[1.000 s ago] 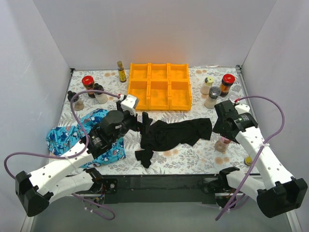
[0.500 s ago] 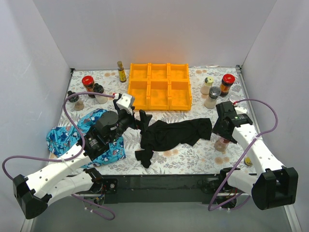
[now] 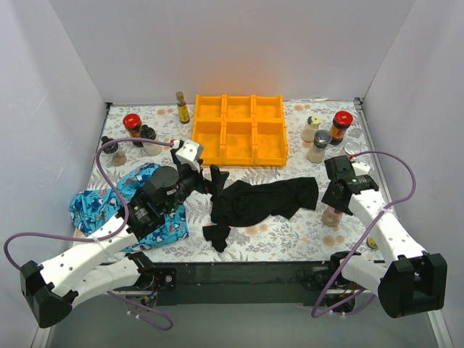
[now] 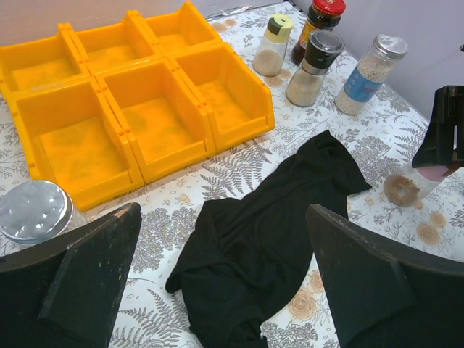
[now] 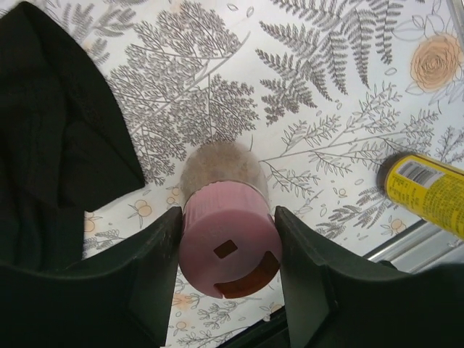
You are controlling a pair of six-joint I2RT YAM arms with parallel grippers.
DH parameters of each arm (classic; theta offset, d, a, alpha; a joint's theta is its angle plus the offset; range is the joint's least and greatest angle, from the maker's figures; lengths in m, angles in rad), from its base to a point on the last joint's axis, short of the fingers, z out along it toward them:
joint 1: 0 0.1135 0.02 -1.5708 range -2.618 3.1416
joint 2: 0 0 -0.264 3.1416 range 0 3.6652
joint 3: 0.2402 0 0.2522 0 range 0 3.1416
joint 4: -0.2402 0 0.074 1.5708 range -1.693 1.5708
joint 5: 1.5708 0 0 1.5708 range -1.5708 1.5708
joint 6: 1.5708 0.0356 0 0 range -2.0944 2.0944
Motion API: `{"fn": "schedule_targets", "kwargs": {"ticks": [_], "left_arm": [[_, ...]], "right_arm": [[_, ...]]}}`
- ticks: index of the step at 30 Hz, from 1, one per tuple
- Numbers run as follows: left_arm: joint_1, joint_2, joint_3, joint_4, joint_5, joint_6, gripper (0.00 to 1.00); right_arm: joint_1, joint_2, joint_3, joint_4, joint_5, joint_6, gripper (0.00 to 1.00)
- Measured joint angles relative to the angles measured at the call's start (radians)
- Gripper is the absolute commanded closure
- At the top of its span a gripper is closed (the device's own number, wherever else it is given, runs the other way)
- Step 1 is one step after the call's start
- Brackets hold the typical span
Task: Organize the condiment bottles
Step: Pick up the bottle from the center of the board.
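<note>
At the right near side of the fern-printed bench (image 3: 290, 232): one clear jar with a pink lid (image 5: 228, 250), stood upright, long axis vertical, lid turned up toward the wrist camera. It is clasped at the lid by the right pincer (image 5: 227, 217), one finger against each side. Bare bench is left between jar and crumpled black cloth (image 5: 51, 145) to its left. A yellow-labelled bottle (image 5: 424, 192) stands upright by the bench rim. Over the cloth the left pincer (image 4: 221, 261) is spread wide, nothing held, near the orange six-compartment plastic tray (image 4: 239, 130).
</note>
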Motion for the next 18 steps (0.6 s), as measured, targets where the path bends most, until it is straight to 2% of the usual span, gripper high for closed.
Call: {"fn": "schedule_targets", "kwargs": {"ticks": [1, 3, 4, 7, 10, 12, 16, 18], "left_arm": [[0.0, 0.0, 0.0, 0.0, -0.001, 0.0, 0.02], [0.0, 0.0, 0.0, 0.0, -0.01, 0.001, 0.02], [0.0, 0.0, 0.0, 0.0, -0.016, 0.001, 0.02], [0.0, -0.001, 0.0, 0.001, -0.034, 0.001, 0.02], [0.0, -0.007, -0.005, 0.008, -0.048, 0.002, 0.02], [0.0, -0.014, -0.013, 0.011, -0.057, 0.003, 0.02], [0.0, -0.016, -0.015, 0.012, -0.068, 0.003, 0.02], [0.0, -0.016, -0.015, 0.013, -0.072, 0.003, 0.02]], "right_arm": [[0.0, -0.006, -0.002, 0.003, -0.002, -0.005, 0.56], [0.0, -0.024, 0.003, 0.013, -0.011, -0.024, 0.64], [0.0, -0.031, 0.011, 0.014, -0.017, -0.038, 0.7], [0.004, -0.038, 0.079, 0.008, -0.057, -0.095, 0.77], [0.024, -0.032, 0.196, 0.003, -0.091, -0.141, 0.78], [0.079, -0.001, 0.373, 0.024, -0.135, -0.193, 0.79], [0.146, 0.136, 0.654, 0.09, -0.203, -0.282, 0.78], [0.154, 0.212, 0.742, 0.147, -0.227, -0.325, 0.78]]}}
